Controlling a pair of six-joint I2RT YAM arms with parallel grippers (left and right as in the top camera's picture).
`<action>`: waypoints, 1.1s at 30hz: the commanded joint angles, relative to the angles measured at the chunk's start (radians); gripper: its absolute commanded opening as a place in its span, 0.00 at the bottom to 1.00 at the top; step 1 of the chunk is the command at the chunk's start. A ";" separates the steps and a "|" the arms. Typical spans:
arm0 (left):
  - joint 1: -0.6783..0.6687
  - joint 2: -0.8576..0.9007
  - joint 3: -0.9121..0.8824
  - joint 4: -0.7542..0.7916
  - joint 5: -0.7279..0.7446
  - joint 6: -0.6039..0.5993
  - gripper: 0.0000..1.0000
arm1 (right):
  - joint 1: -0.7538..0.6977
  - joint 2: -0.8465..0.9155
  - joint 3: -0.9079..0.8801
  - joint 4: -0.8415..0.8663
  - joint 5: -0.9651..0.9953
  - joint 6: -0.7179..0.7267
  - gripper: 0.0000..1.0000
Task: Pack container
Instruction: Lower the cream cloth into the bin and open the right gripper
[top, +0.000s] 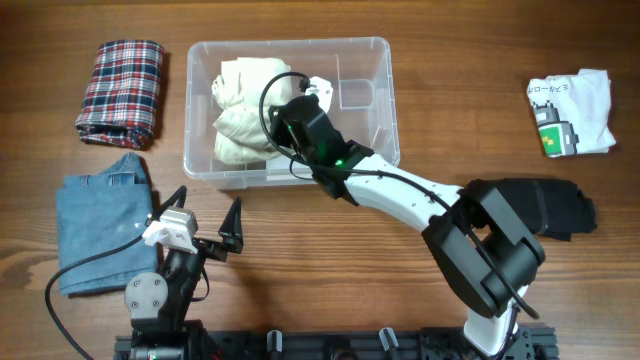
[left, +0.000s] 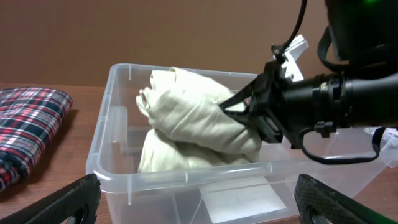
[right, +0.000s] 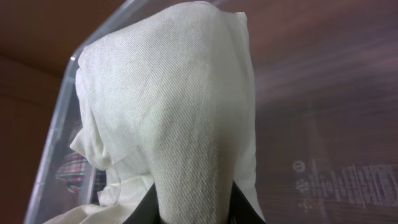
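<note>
pinching a bunched fold of the cream cloth (left: 186, 118), the right tool (left: 239, 109) is clamped on it and holding it low inside the bin (top: 365, 65), which is sitting at the back middle of the surface (top: 450, 60). guessing it's tucking the bundle into the left end so the right end is leaving room for more. left tool (top: 206, 210) is hanging wide apart near the front, just beside the jeans (top: 100, 230).

The container (top: 360, 43) stands toward the far edge of the table (top: 450, 80), left of centre, with a cloth bundle (top: 240, 95) in its left half. A shirt (top: 122, 92) lies left of it, jeans (top: 100, 230) in front of that by the left edge. A T-shirt (top: 572, 112) lies far right, a folded garment (top: 565, 208) in front of it
</note>
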 joint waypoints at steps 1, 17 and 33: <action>0.008 -0.007 -0.004 -0.004 -0.006 0.012 1.00 | 0.004 -0.008 0.026 0.026 -0.022 -0.017 0.13; 0.008 -0.007 -0.004 -0.004 -0.006 0.012 1.00 | 0.007 -0.008 0.026 0.024 -0.067 -0.024 0.15; 0.008 -0.007 -0.004 -0.004 -0.006 0.012 1.00 | 0.006 -0.008 0.026 0.052 -0.057 -0.060 0.50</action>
